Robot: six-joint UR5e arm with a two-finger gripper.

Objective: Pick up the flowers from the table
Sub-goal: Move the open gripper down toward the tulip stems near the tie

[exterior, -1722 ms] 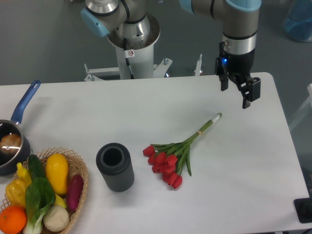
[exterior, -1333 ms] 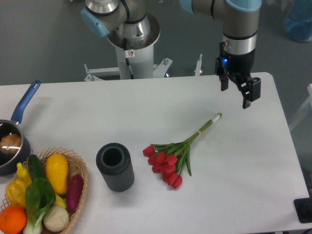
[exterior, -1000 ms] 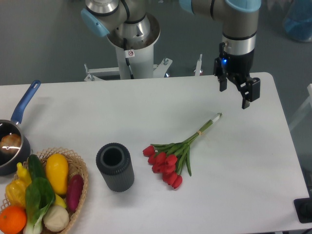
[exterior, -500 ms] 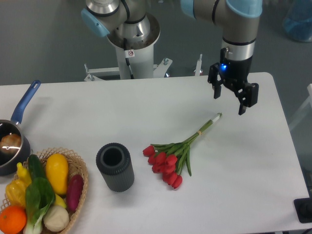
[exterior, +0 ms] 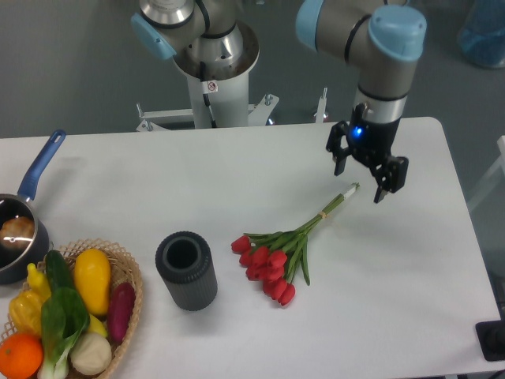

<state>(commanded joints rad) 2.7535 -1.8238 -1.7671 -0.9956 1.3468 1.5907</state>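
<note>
One bunch of flowers [exterior: 284, 250] lies flat on the table [exterior: 237, 181], a little right of the middle and nearer the front edge than the back. Its red heads point toward the front left corner, and the tied green stems run up toward the back right, ending in a pale tip.

The claw [exterior: 364, 175] hangs above the table close to that stem tip, slightly toward the back right of it. Its two fingers are spread apart with nothing between them, and they do not touch the flowers. They seem to sit at an angle to the table's edges, roughly across the line of the stems, though the exact turn is hard to judge from this one view.

By my reading, the step in hand is the approach: the arm is lining up over the stems and no grasp has begun. The next move calls for bringing the fingers down on either side of the stems, probably near the tie where they are bundled tightest, then closing and lifting. The stems are thin and lie close to the table, so the fingers would need to go low to catch them.

A dark ribbed cylinder [exterior: 186, 271] stands left of the flower heads, well clear of the claw.
</note>
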